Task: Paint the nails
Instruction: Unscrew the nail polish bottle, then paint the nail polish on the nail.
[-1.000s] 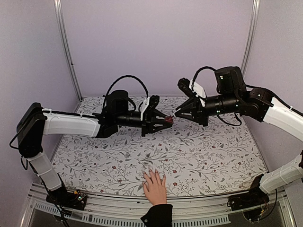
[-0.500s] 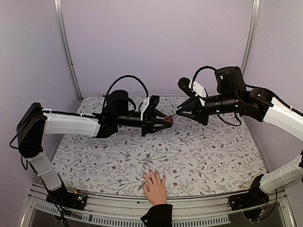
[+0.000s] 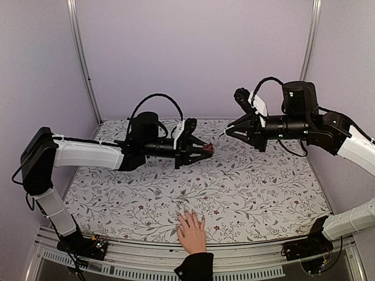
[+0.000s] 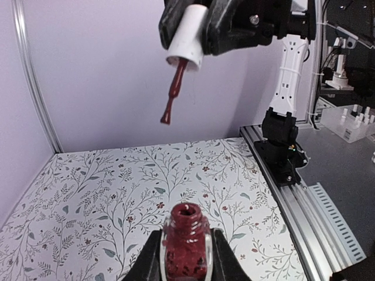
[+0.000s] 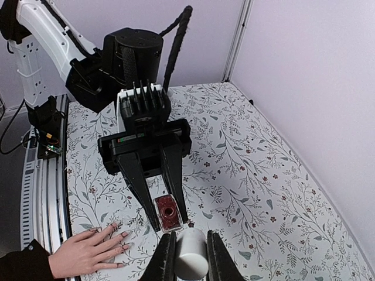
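Finds floral table (image 3: 263,187) beneath both arms. Notes left gripper (image 3: 203,149) pinching open dark-red bottle (image 4: 186,249) aloft; right gripper (image 3: 229,133) clamped on white cap (image 5: 192,256), brush (image 4: 171,96) apart from bottle. Locates hand (image 3: 191,232) flat at near edge, 5 pale nails (image 5: 124,234) pointing away.

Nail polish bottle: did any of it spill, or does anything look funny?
Nothing spilled that I can see. The nail polish bottle sits open in the left gripper's jaws, above the flowery cloth, which shows no drips. Its white cap, with the red-coated brush, is in the right gripper, held clear of it. The hand lies flat.
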Available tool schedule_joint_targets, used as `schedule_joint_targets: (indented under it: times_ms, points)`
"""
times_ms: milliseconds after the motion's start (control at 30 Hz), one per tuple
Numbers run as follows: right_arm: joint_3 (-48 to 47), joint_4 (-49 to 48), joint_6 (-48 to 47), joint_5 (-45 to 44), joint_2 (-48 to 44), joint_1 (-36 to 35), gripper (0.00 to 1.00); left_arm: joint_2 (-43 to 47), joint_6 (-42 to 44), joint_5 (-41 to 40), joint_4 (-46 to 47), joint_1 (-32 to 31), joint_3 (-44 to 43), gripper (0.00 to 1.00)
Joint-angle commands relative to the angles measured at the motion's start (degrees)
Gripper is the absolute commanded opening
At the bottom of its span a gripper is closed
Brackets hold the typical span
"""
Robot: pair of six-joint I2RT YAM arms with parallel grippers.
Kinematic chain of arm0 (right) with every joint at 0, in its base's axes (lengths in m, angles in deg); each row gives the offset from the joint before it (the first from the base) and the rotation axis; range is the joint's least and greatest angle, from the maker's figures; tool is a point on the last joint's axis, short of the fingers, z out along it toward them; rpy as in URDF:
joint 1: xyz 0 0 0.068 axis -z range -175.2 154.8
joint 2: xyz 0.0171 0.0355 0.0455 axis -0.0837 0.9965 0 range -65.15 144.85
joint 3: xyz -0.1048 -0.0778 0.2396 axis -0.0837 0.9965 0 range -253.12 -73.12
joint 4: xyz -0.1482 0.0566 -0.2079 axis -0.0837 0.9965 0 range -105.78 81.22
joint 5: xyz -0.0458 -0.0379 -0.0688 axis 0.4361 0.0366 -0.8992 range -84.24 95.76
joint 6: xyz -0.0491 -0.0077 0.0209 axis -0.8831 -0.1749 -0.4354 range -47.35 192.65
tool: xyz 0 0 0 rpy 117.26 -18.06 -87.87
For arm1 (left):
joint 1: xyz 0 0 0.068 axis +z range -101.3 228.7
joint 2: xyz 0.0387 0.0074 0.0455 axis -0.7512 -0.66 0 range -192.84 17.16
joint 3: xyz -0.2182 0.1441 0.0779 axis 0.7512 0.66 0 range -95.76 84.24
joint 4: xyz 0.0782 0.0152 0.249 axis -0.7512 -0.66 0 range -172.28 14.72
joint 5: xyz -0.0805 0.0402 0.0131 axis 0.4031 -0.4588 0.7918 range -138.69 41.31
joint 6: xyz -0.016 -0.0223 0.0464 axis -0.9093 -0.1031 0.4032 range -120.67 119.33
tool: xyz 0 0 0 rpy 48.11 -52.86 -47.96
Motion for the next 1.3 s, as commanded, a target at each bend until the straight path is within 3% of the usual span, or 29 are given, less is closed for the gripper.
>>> schedule_joint_targets:
  times_ms: [0,533,800,1267]
  points:
    - [3.2,-3.0,2.5,3.2,-2.0,2.4,0.0,2.1,-0.5,-1.0,1.7,1.7,2.0,0.0]
    - [17.9,-12.6,10.0,16.2,0.0,4.9,0.0,9.4,-8.7,-8.2,11.5,7.9,11.9,0.0]
    - [22.6,-17.3,12.3,21.3,3.8,4.8,0.0,10.8,-10.0,-10.3,10.5,8.9,13.5,0.0]
    - [23.8,-21.7,15.9,21.6,14.2,0.7,0.0,10.7,-9.9,-12.0,7.1,10.6,13.6,0.0]
